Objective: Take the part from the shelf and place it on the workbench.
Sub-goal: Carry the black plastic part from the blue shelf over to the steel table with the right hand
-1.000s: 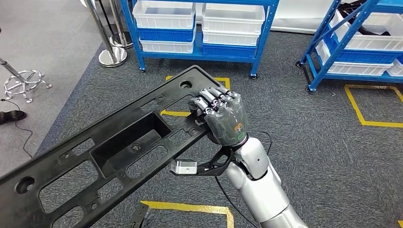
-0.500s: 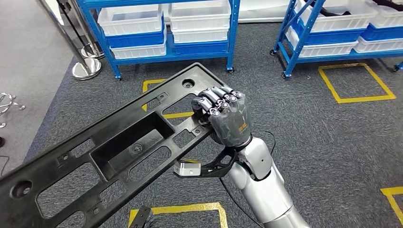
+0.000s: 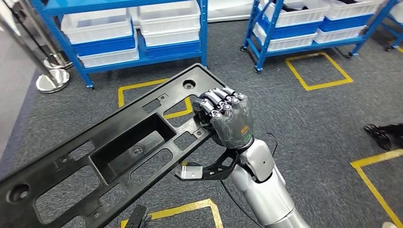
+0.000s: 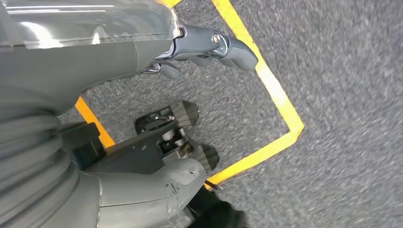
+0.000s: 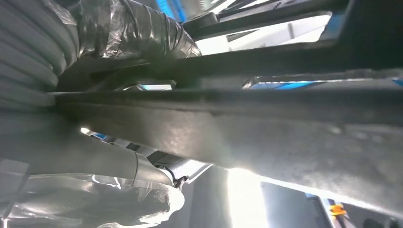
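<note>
- The right robot hand grips the long black part on its edge, fingers curled over the rim.
- The part hangs in the air above the grey carpet, slanting from 8 o'clock in the head view up toward 12 o'clock.
- The left robot hand holds nothing, fingers apart, over yellow floor tape.
- Blue shelves with white bins stand at 12 o'clock, well apart from the part.

view swung rightward, blue shelves slid left in frame, second shelf rack nearer centre
</note>
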Controlling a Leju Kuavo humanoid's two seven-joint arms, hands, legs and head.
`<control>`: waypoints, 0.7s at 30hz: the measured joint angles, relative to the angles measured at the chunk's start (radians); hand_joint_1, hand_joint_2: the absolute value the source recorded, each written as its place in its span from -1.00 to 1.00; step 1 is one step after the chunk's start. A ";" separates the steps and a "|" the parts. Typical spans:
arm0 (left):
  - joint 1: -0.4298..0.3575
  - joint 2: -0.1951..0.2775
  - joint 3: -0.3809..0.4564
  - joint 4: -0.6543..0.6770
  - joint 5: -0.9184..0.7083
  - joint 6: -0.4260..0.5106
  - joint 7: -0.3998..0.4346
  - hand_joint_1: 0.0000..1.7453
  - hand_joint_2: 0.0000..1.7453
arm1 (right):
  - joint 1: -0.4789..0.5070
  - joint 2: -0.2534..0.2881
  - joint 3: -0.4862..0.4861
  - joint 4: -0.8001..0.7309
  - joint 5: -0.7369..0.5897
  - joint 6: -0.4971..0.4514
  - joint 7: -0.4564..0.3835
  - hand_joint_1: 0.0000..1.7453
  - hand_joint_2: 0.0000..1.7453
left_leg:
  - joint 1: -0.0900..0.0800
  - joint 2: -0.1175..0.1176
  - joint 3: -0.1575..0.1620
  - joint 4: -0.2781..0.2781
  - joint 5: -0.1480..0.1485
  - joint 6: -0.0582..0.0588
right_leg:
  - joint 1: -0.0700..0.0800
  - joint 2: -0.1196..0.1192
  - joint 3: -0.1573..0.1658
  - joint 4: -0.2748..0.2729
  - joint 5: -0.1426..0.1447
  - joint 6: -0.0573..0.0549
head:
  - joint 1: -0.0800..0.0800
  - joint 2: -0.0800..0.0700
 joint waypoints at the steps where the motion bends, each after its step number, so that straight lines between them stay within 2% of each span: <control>1: 0.001 0.000 0.000 0.000 0.000 0.000 0.000 -1.00 1.00 | 0.002 -0.002 0.000 0.000 0.000 0.000 0.000 1.00 1.00 | 0.000 0.013 -0.002 0.003 -0.001 -0.001 | -0.003 -0.005 -0.001 0.003 0.009 0.003 | 0.000 0.000; 2: 0.000 0.000 0.000 0.000 0.000 0.000 0.000 -1.00 1.00 | 0.003 -0.003 0.000 0.000 0.000 0.000 0.000 1.00 1.00 | 0.001 0.025 -0.004 0.006 -0.003 -0.003 | -0.006 -0.012 0.019 -0.032 0.033 0.005 | 0.000 0.000; 3: 0.000 0.000 0.000 0.000 0.000 0.000 0.000 -1.00 1.00 | 0.003 -0.004 0.000 0.000 0.000 0.000 0.000 1.00 1.00 | 0.001 0.036 -0.005 0.011 -0.006 -0.006 | -0.008 -0.024 0.056 -0.096 0.065 0.006 | 0.000 0.000; 5: -0.001 0.001 0.000 0.000 0.000 0.000 0.000 -1.00 1.00 | 0.002 -0.005 0.000 -0.002 -0.001 0.000 -0.001 1.00 1.00 | -0.002 0.053 -0.007 0.023 -0.015 -0.016 | -0.004 -0.054 0.117 -0.208 0.101 0.000 | 0.000 0.000; 6: -0.002 0.001 0.000 0.000 0.000 0.000 0.000 -1.00 1.00 | 0.002 -0.005 0.000 -0.004 -0.001 0.000 -0.002 1.00 1.00 | -0.004 0.060 -0.007 0.027 -0.018 -0.021 | -0.001 -0.061 0.130 -0.234 0.105 -0.006 | 0.000 0.000; 7: -0.003 0.001 -0.001 0.000 -0.001 0.000 0.000 -1.00 1.00 | 0.002 -0.006 0.000 -0.005 -0.002 0.000 -0.004 1.00 1.00 | -0.005 0.067 -0.007 0.028 -0.020 -0.027 | 0.003 -0.059 0.129 -0.238 0.102 -0.013 | 0.000 0.000; 9: -0.004 0.002 -0.001 0.000 -0.001 0.001 0.000 -1.00 1.00 | 0.003 -0.007 0.000 -0.010 -0.004 0.000 -0.010 1.00 1.00 | -0.002 0.075 -0.006 0.030 -0.023 -0.038 | 0.003 -0.039 0.126 -0.241 0.108 -0.024 | 0.000 0.000; 11: -0.004 0.002 -0.004 0.000 -0.004 0.001 0.001 -1.00 1.00 | 0.003 -0.008 0.000 -0.020 -0.006 0.000 -0.018 1.00 1.00 | 0.003 0.045 -0.020 0.066 -0.054 -0.049 | -0.001 -0.021 0.125 -0.246 0.114 -0.036 | 0.000 0.000; 13: -0.002 0.003 -0.007 0.000 -0.007 0.000 0.003 -1.00 1.00 | 0.003 -0.008 0.000 -0.031 -0.006 0.000 -0.021 1.00 1.00 | 0.006 0.003 -0.066 0.174 -0.121 -0.055 | -0.001 -0.003 0.122 -0.248 0.118 -0.044 | -0.001 0.000; 14: 0.000 0.004 -0.009 0.000 -0.008 0.000 0.003 -1.00 1.00 | 0.003 -0.009 0.000 -0.036 -0.002 0.000 -0.021 1.00 1.00 | 0.006 -0.006 -0.096 0.241 -0.151 -0.055 | 0.000 0.008 0.121 -0.247 0.120 -0.046 | -0.001 0.000; 15: 0.002 0.004 -0.010 0.000 -0.009 0.000 0.004 -1.00 1.00 | 0.004 -0.010 0.000 -0.040 0.003 0.000 -0.019 1.00 1.00 | 0.006 -0.010 -0.119 0.293 -0.168 -0.055 | 0.002 0.020 0.119 -0.247 0.120 -0.048 | -0.001 0.000; 16: 0.003 0.005 -0.011 0.000 -0.009 0.000 0.004 -1.00 1.00 | 0.005 -0.011 0.000 -0.043 0.008 0.000 -0.018 1.00 1.00 | 0.006 -0.013 -0.129 0.314 -0.165 -0.053 | 0.003 0.032 0.119 -0.246 0.121 -0.048 | -0.001 0.000; 17: 0.003 0.005 -0.012 0.000 -0.010 -0.001 0.003 -1.00 1.00 | 0.005 -0.012 0.000 -0.046 0.012 0.000 -0.016 1.00 1.00 | 0.006 -0.015 -0.121 0.298 -0.144 -0.050 | 0.004 0.045 0.119 -0.244 0.121 -0.048 | -0.001 0.000; 18: 0.002 0.005 -0.013 0.000 -0.009 -0.001 0.003 -1.00 1.00 | 0.006 -0.013 0.000 -0.049 0.014 0.000 -0.016 1.00 1.00 | 0.006 -0.022 -0.097 0.248 -0.110 -0.046 | 0.005 0.056 0.119 -0.243 0.121 -0.048 | 0.000 0.000; 20: -0.001 0.006 -0.015 0.000 -0.008 -0.001 0.001 -1.00 1.00 | 0.004 -0.014 0.000 -0.056 0.014 0.000 -0.016 1.00 1.00 | 0.007 -0.070 -0.038 0.115 -0.048 -0.035 | 0.004 0.079 0.116 -0.239 0.122 -0.045 | 0.000 0.000; 21: -0.004 0.007 -0.015 0.000 -0.006 -0.001 -0.001 -1.00 1.00 | 0.002 -0.013 0.000 -0.058 0.014 0.000 -0.016 1.00 1.00 | 0.006 -0.091 -0.018 0.069 -0.033 -0.030 | 0.003 0.089 0.112 -0.237 0.125 -0.041 | -0.001 0.000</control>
